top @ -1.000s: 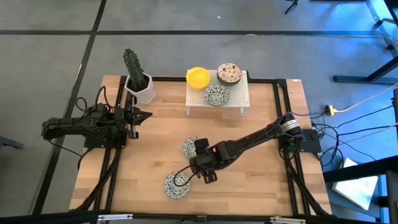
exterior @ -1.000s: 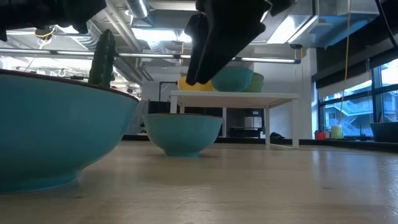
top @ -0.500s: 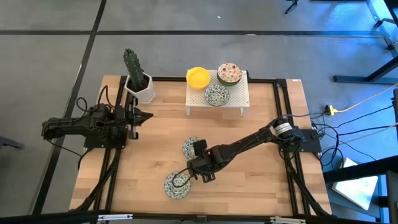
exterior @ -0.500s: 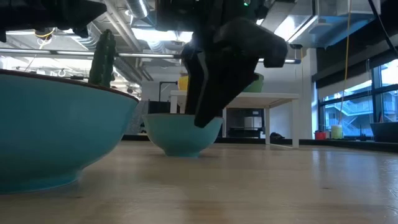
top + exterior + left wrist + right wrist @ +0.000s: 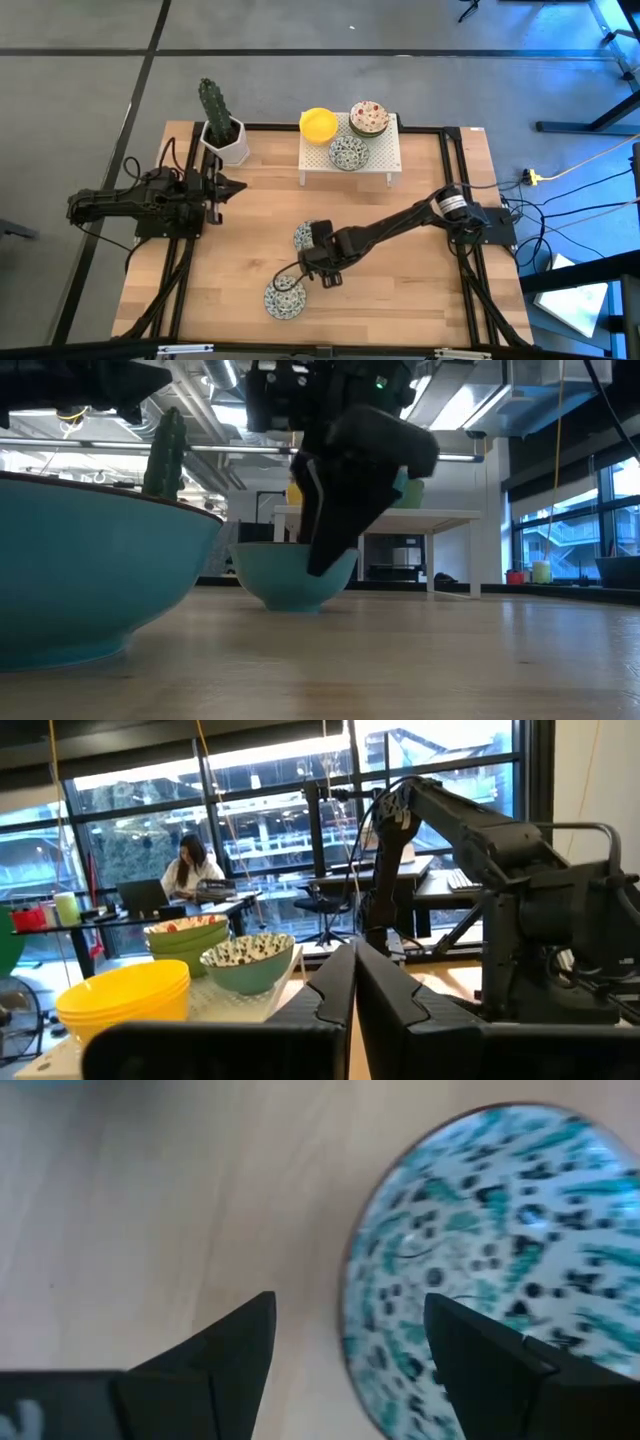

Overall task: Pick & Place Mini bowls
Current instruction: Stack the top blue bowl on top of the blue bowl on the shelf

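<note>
Colours of bowls, rack and surface.
Two white bowls with blue-green speckled pattern on a pale wood surface; a plain yellow bowl on a white rack.

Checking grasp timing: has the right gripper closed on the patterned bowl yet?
No, the right gripper is open, its fingers straddling the rim of the blue-green patterned bowl without clamping it.

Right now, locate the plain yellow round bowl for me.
In the high view, the plain yellow round bowl sits on the left end of the small white perforated shelf at the table's far edge, beside the cream floral bowl and right of the cactus pot.
</note>
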`<state>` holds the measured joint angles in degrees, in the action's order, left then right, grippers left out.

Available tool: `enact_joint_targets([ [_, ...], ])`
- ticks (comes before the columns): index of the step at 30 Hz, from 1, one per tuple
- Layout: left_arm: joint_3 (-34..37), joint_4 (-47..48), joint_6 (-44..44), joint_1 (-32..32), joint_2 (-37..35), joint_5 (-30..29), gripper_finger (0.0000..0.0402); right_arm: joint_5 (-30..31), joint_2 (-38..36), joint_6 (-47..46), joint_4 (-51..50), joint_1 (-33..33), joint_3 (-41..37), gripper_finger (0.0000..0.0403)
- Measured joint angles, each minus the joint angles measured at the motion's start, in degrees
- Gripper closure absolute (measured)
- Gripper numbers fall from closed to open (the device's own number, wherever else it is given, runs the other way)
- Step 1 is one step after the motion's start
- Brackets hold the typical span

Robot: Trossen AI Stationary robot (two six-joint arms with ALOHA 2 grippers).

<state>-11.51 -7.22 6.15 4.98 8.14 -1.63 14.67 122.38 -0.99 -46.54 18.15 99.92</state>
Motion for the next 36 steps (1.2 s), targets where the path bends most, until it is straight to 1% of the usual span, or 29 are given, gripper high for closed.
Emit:
enact_joint_targets([
  [7,0.0,-1.23,0.2,0.02,-0.02,0.0,0.0394,0.67,0.83,-0.07,0.35,0.0,0.0,0.0148],
  [10,0.0,-1.14,-0.65,0.02,-0.02,0.0,0.0395,1.19,0.83,0.66,0.61,-0.12,0.0,0.0158],
  [13,0.0,0.11,-0.92,0.01,-0.02,0.0,0.0394,1.03,0.83,1.68,0.63,-0.24,0.0,0.0183],
  [17,0.0,0.26,-0.92,-0.01,-0.01,0.0,0.0391,0.25,0.83,1.54,0.63,-0.52,0.0,0.0227],
  [29,0.0,0.91,-2.01,0.02,-0.02,0.0,0.0393,0.68,0.82,0.96,0.92,-0.49,0.02,0.0385],
  [32,0.0,0.87,-2.01,0.02,-0.02,-0.02,0.0391,-0.7,0.73,1.35,0.66,-0.53,0.04,0.0386],
  [36,0.0,0.89,-2.37,0.01,-0.01,0.0,0.0389,-0.58,0.73,0.99,-0.36,-0.49,0.57,0.0382],
])
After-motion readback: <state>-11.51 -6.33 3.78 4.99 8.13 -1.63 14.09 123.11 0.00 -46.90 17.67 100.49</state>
